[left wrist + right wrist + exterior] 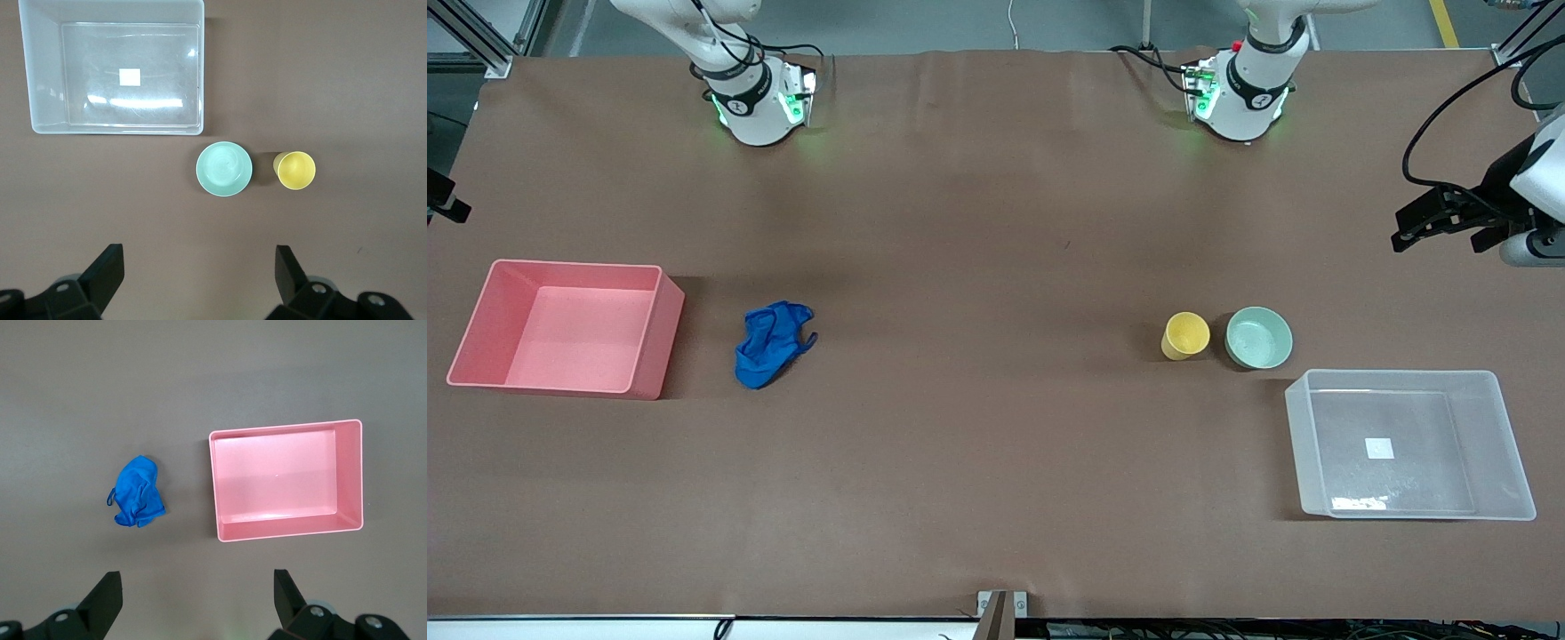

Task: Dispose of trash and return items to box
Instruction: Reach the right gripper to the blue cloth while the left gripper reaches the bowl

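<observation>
The pink bin point(567, 327) sits at the right arm's end of the table, and the clear box point(1409, 444), white label on its floor, lies toward the left arm's end, nearer the front camera than the bin. The right gripper point(197, 600) only partly appears in the front view, hanging fingers spread wide above the table near the bin; the left gripper point(200, 273), half cut off in the front view, hangs just as wide near the box. Beside the box stand the mint-green bowl point(1258, 337) and yellow cup point(1185, 335), close but apart, and the crumpled blue trash point(770, 342) lies just beside the bin.
</observation>
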Robot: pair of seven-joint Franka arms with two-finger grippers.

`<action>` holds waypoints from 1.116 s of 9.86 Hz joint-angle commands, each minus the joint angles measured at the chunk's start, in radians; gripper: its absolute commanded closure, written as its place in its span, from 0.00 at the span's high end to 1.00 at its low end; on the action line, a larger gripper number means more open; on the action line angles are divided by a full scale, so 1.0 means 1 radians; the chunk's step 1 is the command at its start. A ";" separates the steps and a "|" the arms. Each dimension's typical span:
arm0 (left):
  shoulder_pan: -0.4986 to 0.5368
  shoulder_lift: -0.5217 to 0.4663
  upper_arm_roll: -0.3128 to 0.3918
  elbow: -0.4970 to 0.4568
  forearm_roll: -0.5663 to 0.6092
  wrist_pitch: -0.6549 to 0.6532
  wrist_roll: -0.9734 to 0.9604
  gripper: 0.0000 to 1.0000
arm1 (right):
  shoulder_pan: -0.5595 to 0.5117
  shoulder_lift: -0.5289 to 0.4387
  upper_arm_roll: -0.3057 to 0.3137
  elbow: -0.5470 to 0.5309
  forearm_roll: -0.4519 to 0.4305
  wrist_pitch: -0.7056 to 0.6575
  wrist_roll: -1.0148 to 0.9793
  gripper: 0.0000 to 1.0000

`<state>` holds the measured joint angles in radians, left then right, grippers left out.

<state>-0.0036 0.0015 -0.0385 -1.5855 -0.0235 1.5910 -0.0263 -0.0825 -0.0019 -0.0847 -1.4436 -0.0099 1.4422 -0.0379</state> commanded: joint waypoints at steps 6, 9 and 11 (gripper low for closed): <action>0.001 0.012 -0.004 -0.021 -0.009 0.024 0.011 1.00 | 0.015 0.003 -0.003 0.011 -0.005 -0.009 0.009 1.00; 0.001 0.021 -0.004 -0.024 -0.009 0.036 0.013 1.00 | 0.018 0.006 0.101 -0.072 -0.018 0.030 0.187 1.00; -0.004 0.028 -0.006 -0.028 -0.009 0.049 -0.007 0.99 | 0.029 0.026 0.146 -0.235 -0.018 0.192 0.233 1.00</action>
<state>-0.0043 0.0131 -0.0425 -1.5869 -0.0235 1.6194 -0.0253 -0.0565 0.0221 0.0375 -1.5595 -0.0103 1.5339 0.1538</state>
